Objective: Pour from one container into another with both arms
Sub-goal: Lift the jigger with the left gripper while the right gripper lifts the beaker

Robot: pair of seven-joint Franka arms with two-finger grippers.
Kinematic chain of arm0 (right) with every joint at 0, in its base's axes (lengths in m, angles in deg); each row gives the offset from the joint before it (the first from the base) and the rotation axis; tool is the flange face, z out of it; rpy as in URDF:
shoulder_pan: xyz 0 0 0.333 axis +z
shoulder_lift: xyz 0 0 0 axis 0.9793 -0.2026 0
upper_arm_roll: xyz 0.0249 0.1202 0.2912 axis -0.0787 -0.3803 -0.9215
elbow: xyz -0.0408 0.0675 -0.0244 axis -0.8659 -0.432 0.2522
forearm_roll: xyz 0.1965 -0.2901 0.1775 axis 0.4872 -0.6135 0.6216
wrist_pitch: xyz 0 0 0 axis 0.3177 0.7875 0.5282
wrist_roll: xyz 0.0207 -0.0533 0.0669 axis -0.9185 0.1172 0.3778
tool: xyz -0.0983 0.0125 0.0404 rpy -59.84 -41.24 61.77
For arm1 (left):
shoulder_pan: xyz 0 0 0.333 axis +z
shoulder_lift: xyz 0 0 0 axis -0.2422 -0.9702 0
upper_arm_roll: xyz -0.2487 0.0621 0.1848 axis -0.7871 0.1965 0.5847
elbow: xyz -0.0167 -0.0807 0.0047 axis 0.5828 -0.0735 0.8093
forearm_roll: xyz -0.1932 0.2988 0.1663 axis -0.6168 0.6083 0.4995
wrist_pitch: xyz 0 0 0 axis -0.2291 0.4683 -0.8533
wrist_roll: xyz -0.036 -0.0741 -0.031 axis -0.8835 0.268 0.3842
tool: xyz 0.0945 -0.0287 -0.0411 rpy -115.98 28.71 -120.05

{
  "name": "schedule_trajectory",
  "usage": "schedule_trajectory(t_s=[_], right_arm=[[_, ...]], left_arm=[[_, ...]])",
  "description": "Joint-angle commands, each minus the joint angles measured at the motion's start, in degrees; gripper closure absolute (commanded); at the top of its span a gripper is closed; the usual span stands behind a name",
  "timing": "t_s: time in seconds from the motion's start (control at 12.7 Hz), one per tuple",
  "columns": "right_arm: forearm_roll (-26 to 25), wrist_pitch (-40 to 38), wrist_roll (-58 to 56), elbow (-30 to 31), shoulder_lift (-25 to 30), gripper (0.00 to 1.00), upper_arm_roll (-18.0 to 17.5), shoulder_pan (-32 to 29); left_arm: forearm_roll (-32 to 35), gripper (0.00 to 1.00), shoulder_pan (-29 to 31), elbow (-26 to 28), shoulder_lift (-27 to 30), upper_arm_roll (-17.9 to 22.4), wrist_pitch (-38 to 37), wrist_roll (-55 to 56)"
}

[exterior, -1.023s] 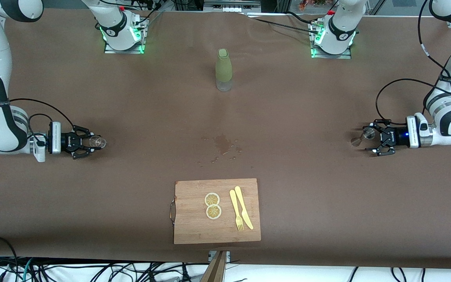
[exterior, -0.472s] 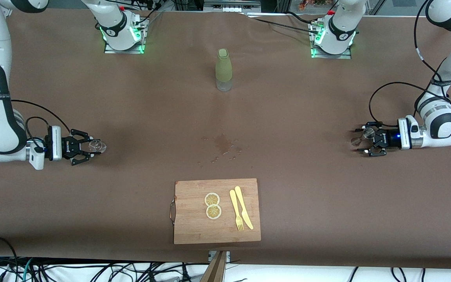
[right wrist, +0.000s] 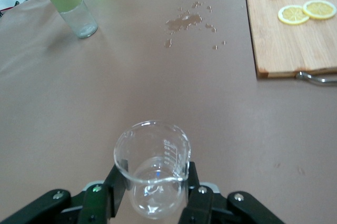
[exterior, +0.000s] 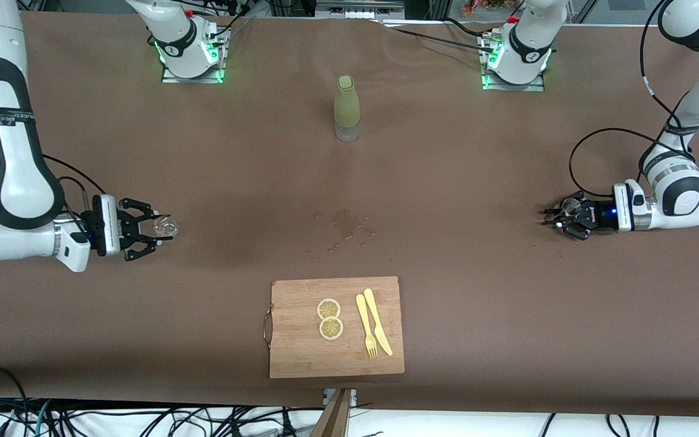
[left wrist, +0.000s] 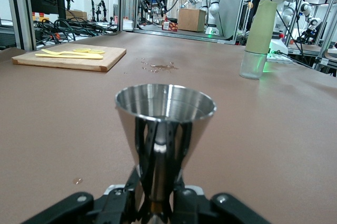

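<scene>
At opposite ends of the brown paper-covered table (exterior: 446,182), both arms hold their vessels well apart, with the small wet spill patch (exterior: 344,223) roughly midway between them. Right gripper (exterior: 143,229), toward the right arm's end from the spill: fingers closed on a small clear glass measuring beaker (exterior: 165,227); in the right wrist view the beaker (right wrist: 152,166) sits upright between the two black fingers (right wrist: 118,184), clamped low on its wall, spout rim clear above them. Left gripper (exterior: 559,220), toward the left arm's end from the spill: fingers drawn in around the narrow waist of a polished steel cone-shaped jigger (exterior: 570,209); the left wrist view shows the jigger (left wrist: 165,129) upright, upper cone flaring above the fingers (left wrist: 145,140). Judgement: both are gripped low and upright so the rims stay free and contents stay in until the vessels meet for pouring. Unused near the spill: pale green bottle with clear base (exterior: 346,108) farther from the front camera; wooden cutting board (exterior: 301,358) with lemon slices (exterior: 329,318), yellow fork and knife (exterior: 374,331) nearer.
</scene>
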Motion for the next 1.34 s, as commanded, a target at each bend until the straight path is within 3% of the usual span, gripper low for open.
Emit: schedule_trajectory(t_s=[0.0, 0.87, 1.26], right_arm=[[-0.1, 0.1, 3.1, -2.2, 0.3, 0.88, -1.0, 1.3], [0.3, 5.2, 14.8, -3.5, 1.1, 0.87, -3.9, 10.4], [-0.8, 8.2, 20.6, -3.6, 2.0, 0.87, -3.9, 14.9]], left_arm=[[-2.8, 1.0, -0.7, -0.5, -0.5, 0.3, -0.2, -2.7], [-6.7, 1.0, -2.1, -1.5, 0.9, -0.1, -6.4, 1.4], [-11.3, 1.0, -8.2, -1.5, 1.3, -0.1, -6.8, 1.6]])
